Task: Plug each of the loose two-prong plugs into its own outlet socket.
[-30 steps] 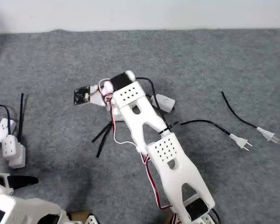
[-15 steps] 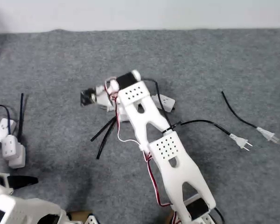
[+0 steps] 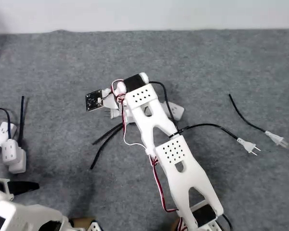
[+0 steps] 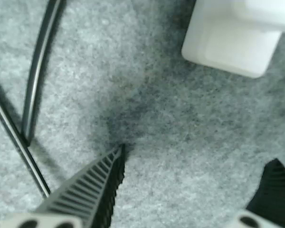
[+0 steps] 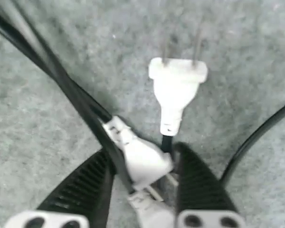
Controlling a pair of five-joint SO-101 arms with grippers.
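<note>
Nothing legible to call here: no text, label, number or sign can be read anywhere on the surface. The white plug point(image 5: 177, 90) has a small dark mark near its cord end, but it is too blurred to read. The dark little board point(image 3: 94, 100) at the far end of the arm shows a few pale specks, too small to make out.
</note>
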